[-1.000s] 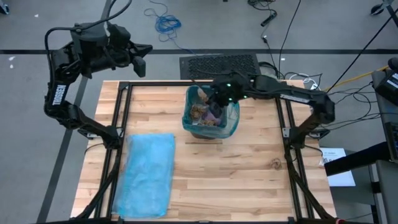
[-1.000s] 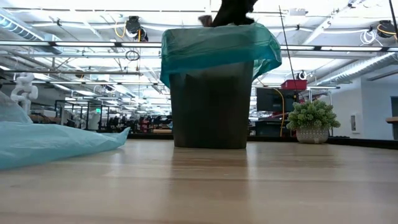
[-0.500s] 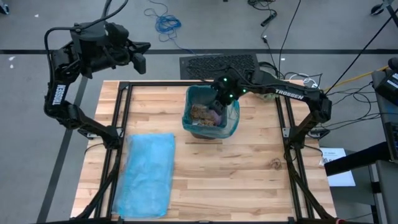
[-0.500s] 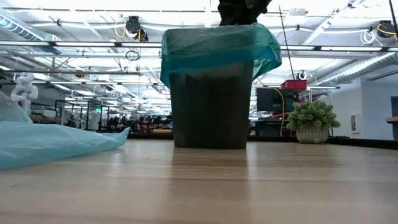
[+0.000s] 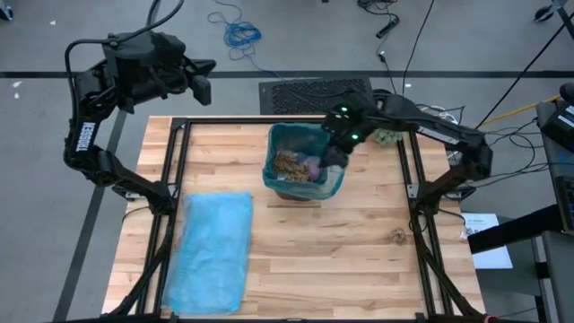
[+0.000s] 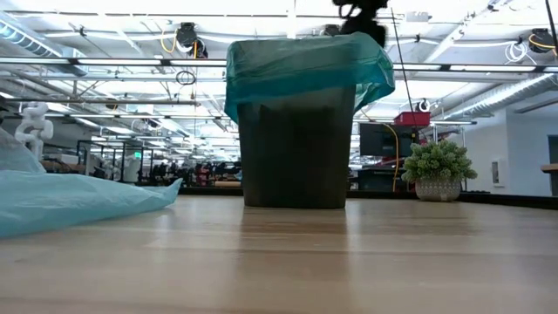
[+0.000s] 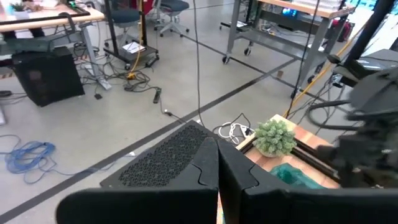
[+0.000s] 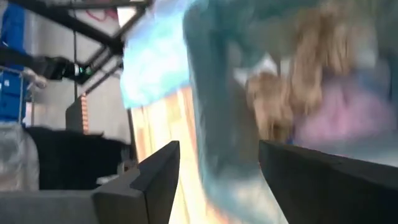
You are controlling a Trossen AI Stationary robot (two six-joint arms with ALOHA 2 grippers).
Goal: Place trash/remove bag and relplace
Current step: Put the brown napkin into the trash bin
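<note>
while my right gripper [image 5: 334, 154] hangs with fingers spread and empty over the right rim of the dark bin lined with a teal plastic bag [image 5: 302, 170], the crumpled brown, white and lilac paper trash [image 5: 299, 165] lies just below them, inside. my left gripper [image 5: 204, 81], pinched closed, waits well apart.

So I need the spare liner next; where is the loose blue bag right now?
In the high view the loose blue bag lies flat on the table's front left part, left of and nearer than the lined bin.
</note>
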